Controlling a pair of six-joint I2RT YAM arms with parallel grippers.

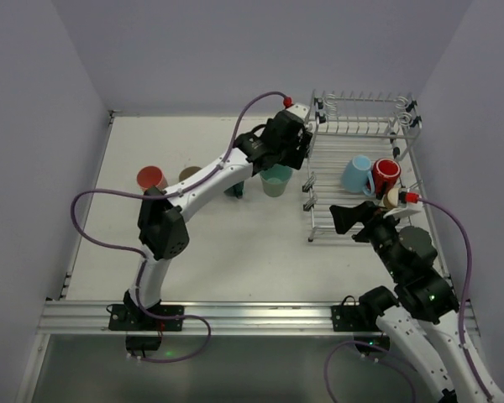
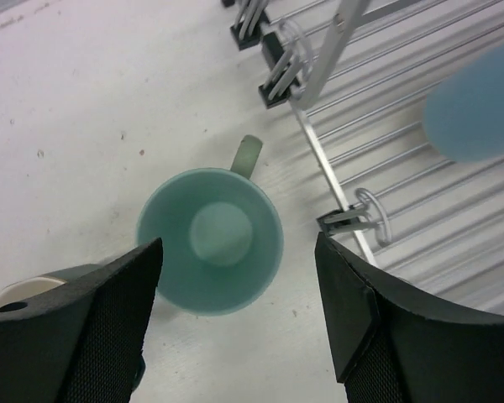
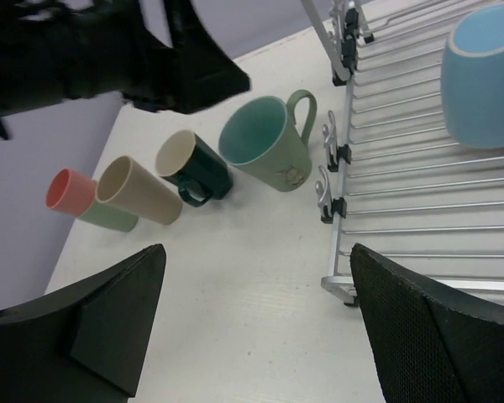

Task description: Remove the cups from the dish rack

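Observation:
The silver wire dish rack [image 1: 336, 168] stands at the back right. On it lie a light blue mug [image 1: 357, 174], a red mug [image 1: 385, 175] and a beige cup [image 1: 392, 198]. A sage green mug [image 1: 276, 180] stands upright on the table just left of the rack. My left gripper [image 1: 287, 154] hovers over it, open and empty; in the left wrist view the mug [image 2: 210, 239] sits ahead of the spread fingers, untouched. My right gripper [image 1: 350, 220] is open and empty at the rack's front left corner [image 3: 340, 281].
Left of the green mug [image 3: 265, 143] stand a dark teal mug [image 3: 197, 168], a tan cup [image 3: 139, 189] and a pink-rimmed cup [image 3: 67, 191] in a row. The light blue mug [image 3: 483, 71] lies on the rack wires. Walls close in the table on three sides.

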